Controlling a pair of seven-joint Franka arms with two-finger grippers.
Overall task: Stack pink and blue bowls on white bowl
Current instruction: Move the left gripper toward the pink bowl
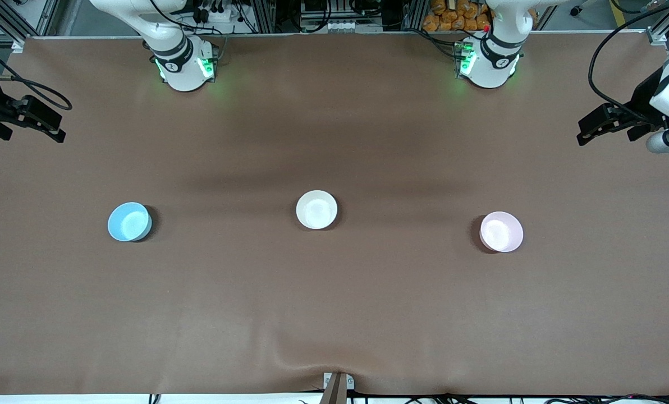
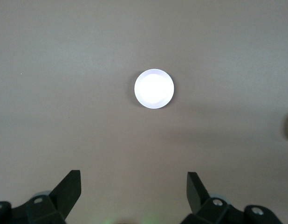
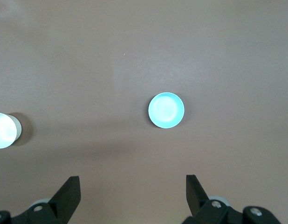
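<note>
Three bowls sit upright, mouths facing up, in a loose row across the middle of the brown table. Being round, none has a long axis or a direction it points. The white bowl is in the centre. The blue bowl lies toward the right arm's end and the pink bowl toward the left arm's end, both slightly nearer the front camera than the white one. All three stand well apart, each empty and touching nothing but the tabletop.

Both arms wait, raised high at the table's ends. The left gripper hangs over the pink bowl's end of the table with its fingers spread wide and holding nothing — its wrist view shows that bowl as a washed-out pale disc on bare cloth. The right gripper is over the blue bowl's end, fingers likewise spread and empty; its wrist view shows the blue bowl in the middle and the white bowl cut off at the picture's edge.

Nothing lies on the cloth between the bowls. A small bracket sits at the table edge nearest the front camera, well clear of the row.
</note>
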